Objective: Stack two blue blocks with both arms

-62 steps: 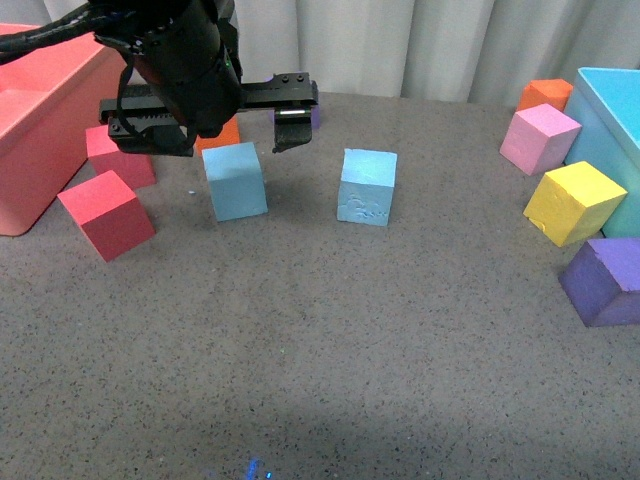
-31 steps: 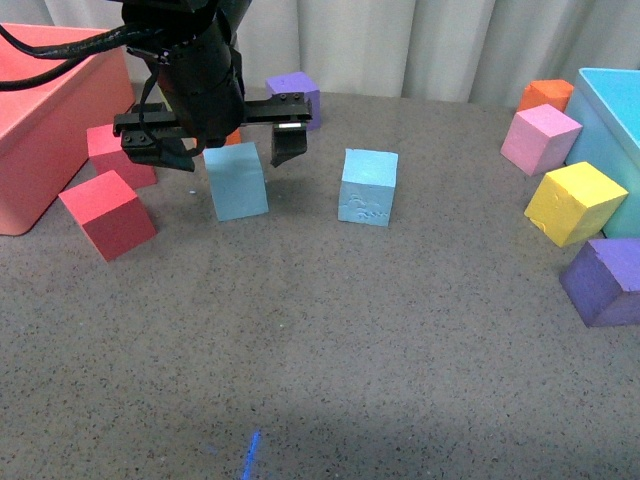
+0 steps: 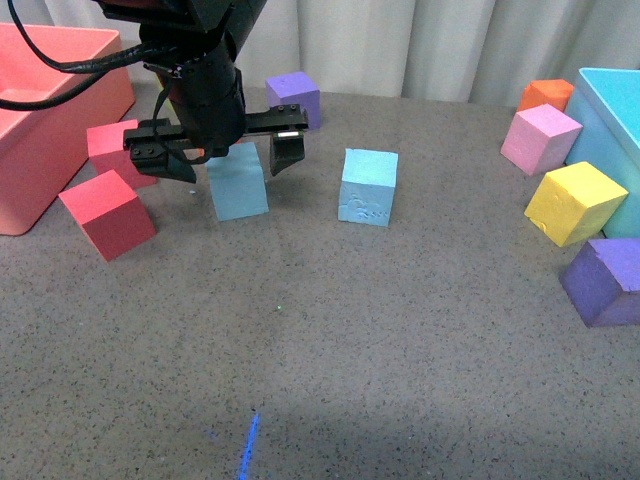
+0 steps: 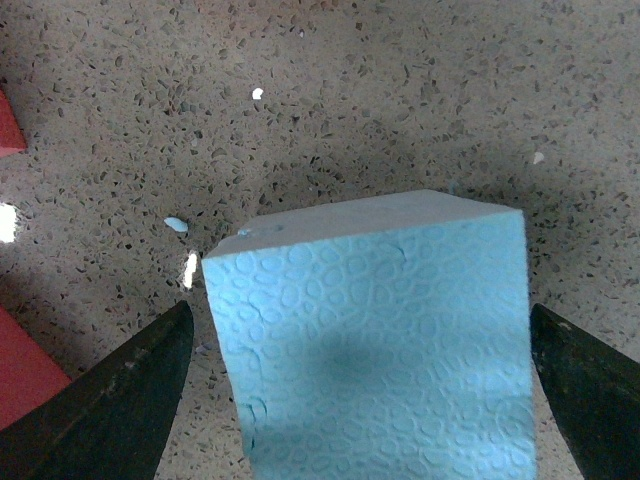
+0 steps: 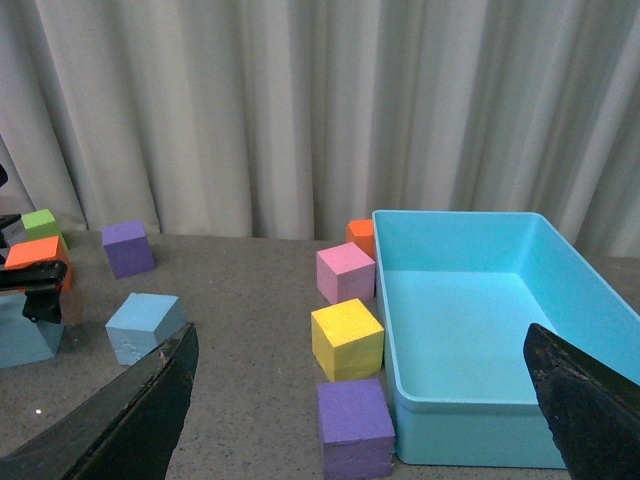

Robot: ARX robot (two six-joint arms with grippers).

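Now: left gripper hangs down from above, fingers spread wide, one on each side of the left blue block and close to its faces. The block sits flat on the table; it is a cube with a pebble-textured top. The second blue block stands apart on its right, upright, front face scuffed. Right gripper is spread open, seen only in its own wrist view.

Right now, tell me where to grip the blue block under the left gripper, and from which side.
Its two opposite side faces, from straight above. The blue block sits flat and square, and the open left gripper straddles it across those faces.
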